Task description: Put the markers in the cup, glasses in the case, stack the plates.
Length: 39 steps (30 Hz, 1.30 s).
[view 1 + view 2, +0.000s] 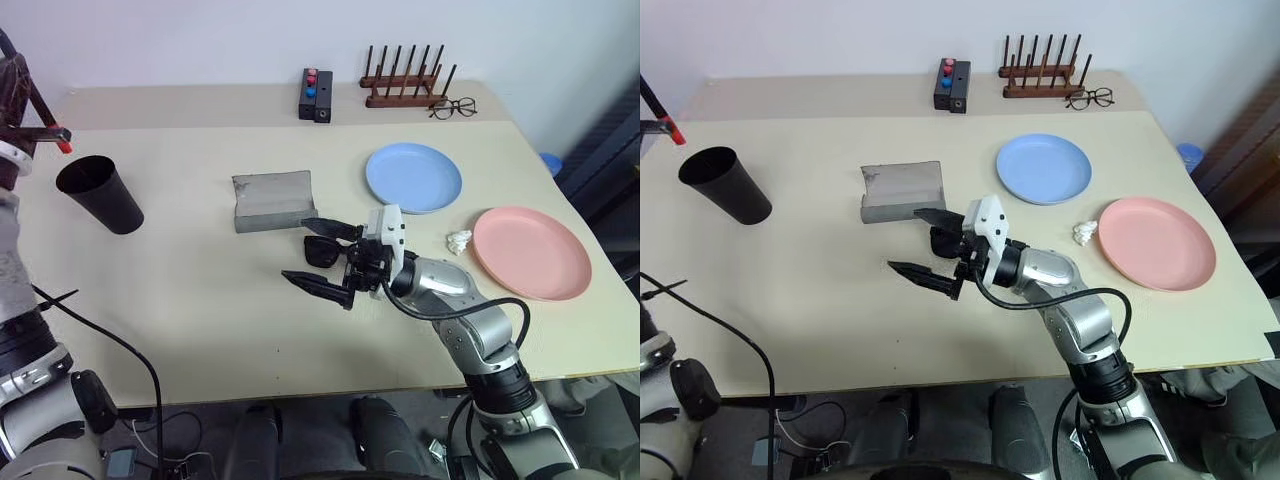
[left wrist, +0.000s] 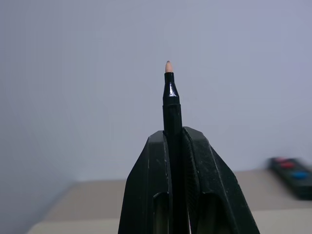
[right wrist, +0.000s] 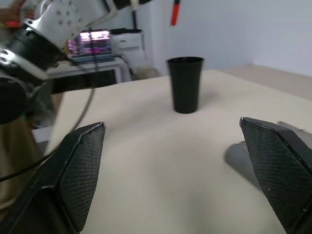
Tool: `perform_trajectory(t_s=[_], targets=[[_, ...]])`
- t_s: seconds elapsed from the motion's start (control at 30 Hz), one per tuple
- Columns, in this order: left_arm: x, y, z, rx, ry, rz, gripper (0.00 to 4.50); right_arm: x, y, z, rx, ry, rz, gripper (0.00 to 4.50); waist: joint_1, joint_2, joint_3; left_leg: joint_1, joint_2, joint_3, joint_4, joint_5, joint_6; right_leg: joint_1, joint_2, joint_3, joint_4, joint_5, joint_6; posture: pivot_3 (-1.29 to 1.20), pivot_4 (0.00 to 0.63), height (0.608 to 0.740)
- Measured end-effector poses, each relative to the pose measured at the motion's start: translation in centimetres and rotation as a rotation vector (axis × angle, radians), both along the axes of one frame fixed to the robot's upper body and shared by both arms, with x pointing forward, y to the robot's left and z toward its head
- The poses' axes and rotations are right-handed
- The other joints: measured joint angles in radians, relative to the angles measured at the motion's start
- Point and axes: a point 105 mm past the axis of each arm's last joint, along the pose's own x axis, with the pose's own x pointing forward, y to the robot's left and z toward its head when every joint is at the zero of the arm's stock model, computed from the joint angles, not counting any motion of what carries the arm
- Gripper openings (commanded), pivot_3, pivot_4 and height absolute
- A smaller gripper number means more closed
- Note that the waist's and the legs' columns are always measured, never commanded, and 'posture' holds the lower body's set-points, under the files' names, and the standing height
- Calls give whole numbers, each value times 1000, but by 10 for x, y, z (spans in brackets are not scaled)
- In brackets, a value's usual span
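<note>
beige table (image 1: 200,330), left hand (image 2: 174,146) gripping marker (image 2: 170,105)

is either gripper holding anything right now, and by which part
The left gripper is shut on a marker, clamped around its barrel, tip poking out past the fingers. The right gripper is open and empty.

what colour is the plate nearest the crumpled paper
Pink plate, beside the crumpled paper; clearest in the left eye view.
</note>
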Motion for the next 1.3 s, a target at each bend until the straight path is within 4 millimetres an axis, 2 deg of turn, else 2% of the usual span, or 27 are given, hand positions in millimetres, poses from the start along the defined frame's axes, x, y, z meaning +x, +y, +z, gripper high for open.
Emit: perform_trajectory(t_s=[0.1,0.23,0.53,0.77,0.87,1.0,1.3], targets=[[12,13,-19,12,17,135,29,2,2,0,13,3,-14,4500,2,0,0,-1,0,0,0,0,0,0,0,0,-1,0,0,0,150,740],[20,16,-34,13,0,189,29,4,3,-1,26,15,-37,4500,6,0,0,-1,0,0,0,0,0,0,0,0,-1,0,0,0,150,740],[39,5,-44,12,-45,144,29,5,2,-2,36,25,-58,4500,8,0,0,-1,0,0,1,0,-1,0,0,0,1,0,0,0,150,740],[46,3,-57,17,-10,118,29,5,3,-2,44,25,-60,4500,3,0,0,-1,0,0,0,0,-1,-1,0,0,3,0,1,0,150,740],[47,1,-59,6,-8,106,1144,5,3,-2,46,27,-61,4500,3,0,0,-1,0,0,1,0,-1,-1,0,0,4,0,1,0,150,740],[47,1,-61,-8,-12,116,3075,5,3,-2,47,27,-60,4500,3,0,0,-1,0,0,1,1,-1,-1,0,0,5,0,1,0,150,740],[47,-5,-65,-81,-27,78,3075,5,2,-2,46,29,-58,4500,3,0,0,-1,0,0,1,1,-1,-1,0,0,5,0,1,0,150,740]])
